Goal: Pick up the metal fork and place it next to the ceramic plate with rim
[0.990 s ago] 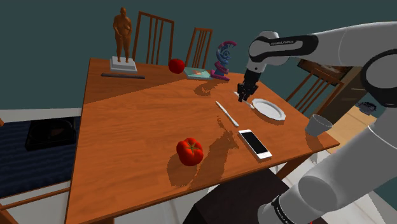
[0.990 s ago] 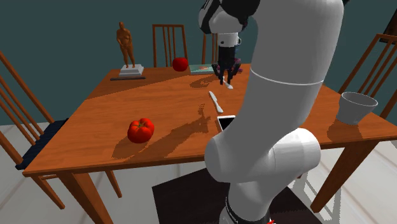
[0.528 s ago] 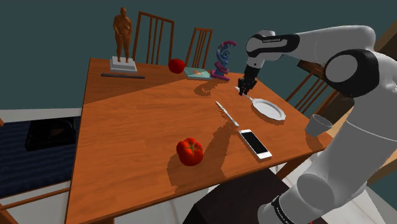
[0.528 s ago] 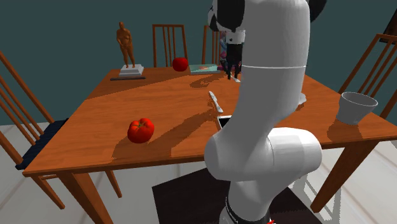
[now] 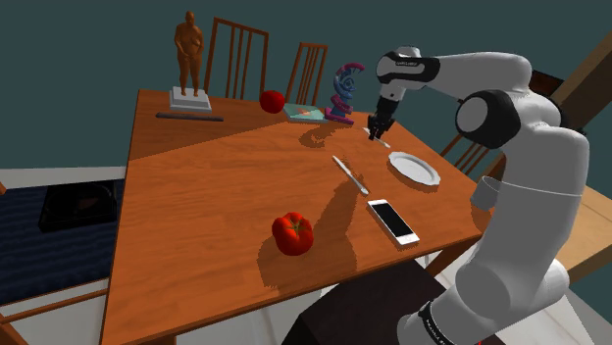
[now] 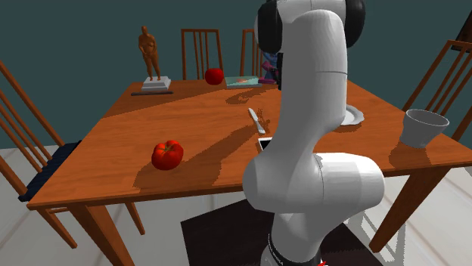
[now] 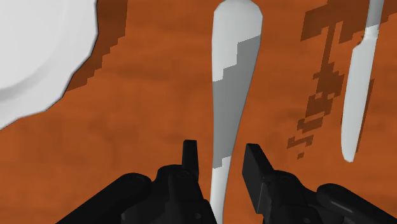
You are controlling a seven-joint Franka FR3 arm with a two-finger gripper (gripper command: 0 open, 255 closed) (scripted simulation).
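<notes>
The gripper (image 7: 222, 160) has its fingers (image 7: 257, 167) set narrow, on either side of the fork's handle, not yet gripping it. The rest of the fork runs straight out ahead from between them, pale, with its nearer half in grey shade and its broad end farthest from the tips.

Out beyond one finger and ahead of it lies the plate (image 7: 35, 54), white, apart from the fork. Out beyond the other finger lies a knife (image 7: 355, 89), roughly in line with the fork and well clear of it. Dark, blocky shadow falls on the wood between fork and knife.

In the shoulder view the fingers hang above the table (image 5: 196, 196), pointing down, with the plate near them on the stand's side and the knife lower on the shoulder view's left. A phone (image 5: 392, 221) and a tomato (image 5: 292, 233) lie well apart from the fingers, nearer the stand
</notes>
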